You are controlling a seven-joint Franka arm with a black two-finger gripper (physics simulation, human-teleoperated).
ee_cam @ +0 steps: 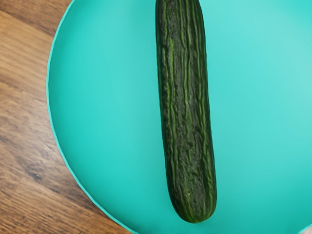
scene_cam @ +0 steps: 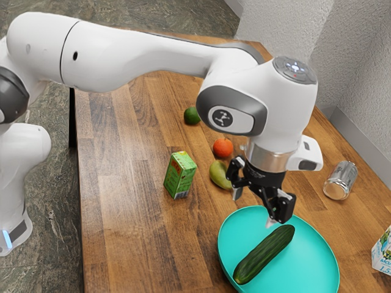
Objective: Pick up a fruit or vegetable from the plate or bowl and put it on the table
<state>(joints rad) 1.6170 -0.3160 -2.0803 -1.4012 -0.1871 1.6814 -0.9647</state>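
The cucumber (scene_cam: 264, 254) lies on its side in the turquoise plate (scene_cam: 314, 259), long, nearly straight and blunt at its rounded end. Its dark green skin is wrinkled and ridged lengthwise, with lighter green streaks, and it stays dark green at the tip. The plate is round and smooth, with a thin raised rim, and stands on the brown wood-strip desk (scene_cam: 128, 189). Over the plate hangs the black end effector (scene_cam: 254, 207), its two fingers spread apart with nothing gripped between them. Near the plate lies a yellow-green pear (scene_cam: 219, 174), with a round orange-red fruit (scene_cam: 223, 147) just beside it and a dark green fruit (scene_cam: 192, 116) farther off. A green drink box (scene_cam: 179, 175) stands near the pear; its red lettering is too small to read. Toward the exterior view's right are a silver can (scene_cam: 340, 181) and, cut by the edge, a white carton (scene_cam: 382, 256) with blue lettering that begins "МО" above "1.5".
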